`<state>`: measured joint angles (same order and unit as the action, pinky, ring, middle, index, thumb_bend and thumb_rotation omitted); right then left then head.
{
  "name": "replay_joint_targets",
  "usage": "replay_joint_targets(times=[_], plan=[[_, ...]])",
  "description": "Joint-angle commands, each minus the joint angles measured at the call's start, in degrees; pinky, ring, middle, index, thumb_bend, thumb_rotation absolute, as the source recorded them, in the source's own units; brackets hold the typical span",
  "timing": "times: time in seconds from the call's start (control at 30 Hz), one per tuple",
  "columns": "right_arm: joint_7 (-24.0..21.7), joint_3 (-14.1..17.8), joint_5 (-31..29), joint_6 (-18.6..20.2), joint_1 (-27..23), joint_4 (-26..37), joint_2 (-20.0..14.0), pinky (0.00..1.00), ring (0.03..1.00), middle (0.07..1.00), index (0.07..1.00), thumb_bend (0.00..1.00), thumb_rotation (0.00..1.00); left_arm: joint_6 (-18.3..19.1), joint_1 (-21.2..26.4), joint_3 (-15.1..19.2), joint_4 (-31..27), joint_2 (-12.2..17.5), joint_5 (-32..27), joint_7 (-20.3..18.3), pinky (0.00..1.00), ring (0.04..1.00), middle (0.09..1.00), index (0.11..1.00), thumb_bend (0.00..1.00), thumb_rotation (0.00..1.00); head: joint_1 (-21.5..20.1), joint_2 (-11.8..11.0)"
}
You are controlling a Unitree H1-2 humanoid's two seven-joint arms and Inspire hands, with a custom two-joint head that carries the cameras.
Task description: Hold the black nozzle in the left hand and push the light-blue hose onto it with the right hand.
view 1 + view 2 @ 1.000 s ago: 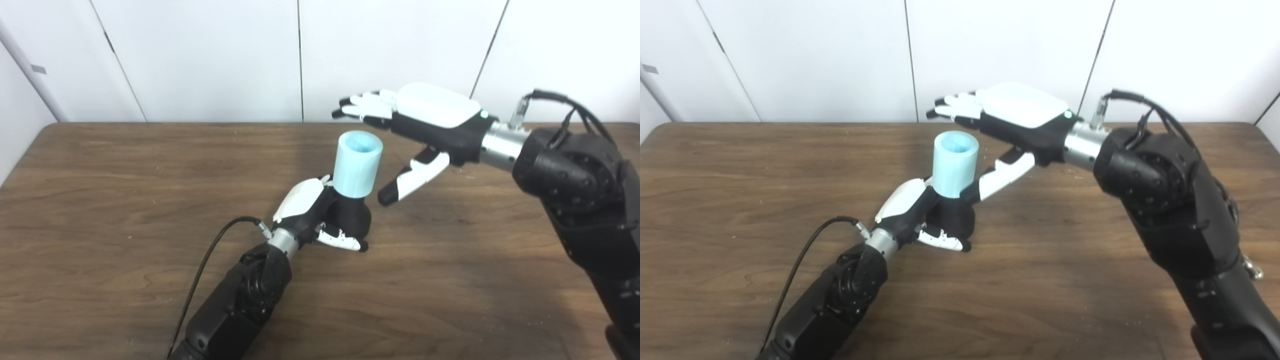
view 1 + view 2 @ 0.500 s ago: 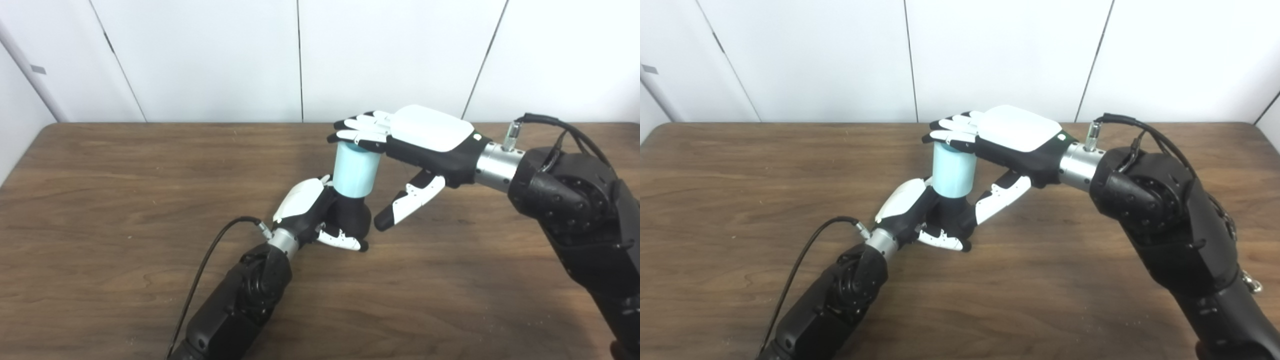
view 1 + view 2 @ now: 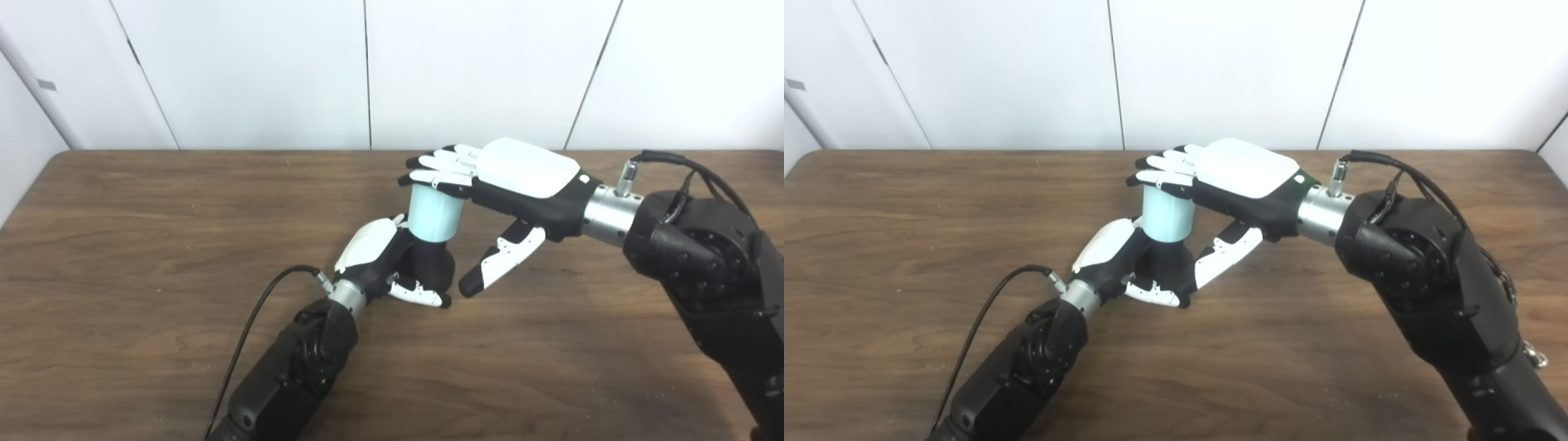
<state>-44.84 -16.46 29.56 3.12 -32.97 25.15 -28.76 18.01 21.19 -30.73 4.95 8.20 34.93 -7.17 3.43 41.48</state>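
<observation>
The black nozzle (image 3: 433,264) stands on the brown table, wrapped by my left hand (image 3: 383,254), which is part open around it. The light-blue hose (image 3: 432,212) sits upright on top of the nozzle, its lower end over the nozzle's neck. My right hand (image 3: 508,184) lies flat across the hose's top, fingers (image 3: 436,173) straight and resting on its rim. Its thumb (image 3: 501,264) hangs down to the right of the hose, apart from it. The hose's opening is hidden under the fingers.
The wooden table (image 3: 122,245) runs wide on both sides, with white wall panels behind. A black cable (image 3: 254,318) loops from my left wrist over the table. My right forearm (image 3: 704,263) fills the right side.
My right hand came down from above and behind the hose onto its top. The hose still sits at the same height on the nozzle. The left hand has kept still.
</observation>
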Motion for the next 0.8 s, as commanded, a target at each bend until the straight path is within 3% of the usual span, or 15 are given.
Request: replay_joint_targets(times=[0.0, 0.77], plan=[[0.7, 1.2, -0.7, -0.1, -2.5, 0.6, -1.3, 1.0, 1.0, 1.0, 0.951, 0.71, 1.0, 5.2, -5.6, -2.9, 7.2, 1.7, 1.2, -6.2, 1.0, 1.0, 0.872, 0.48, 0.52, 0.04, 0.0, 0.0], [3.7, 2.9, -1.0, 1.3, -2.6, -1.1, -0.2, 0.99, 1.0, 1.0, 0.961, 0.7, 1.0, 5.2, -5.2, -3.0, 8.4, 1.8, 1.0, -6.7, 1.0, 1.0, 0.87, 0.48, 0.52, 0.04, -0.1, -0.2]])
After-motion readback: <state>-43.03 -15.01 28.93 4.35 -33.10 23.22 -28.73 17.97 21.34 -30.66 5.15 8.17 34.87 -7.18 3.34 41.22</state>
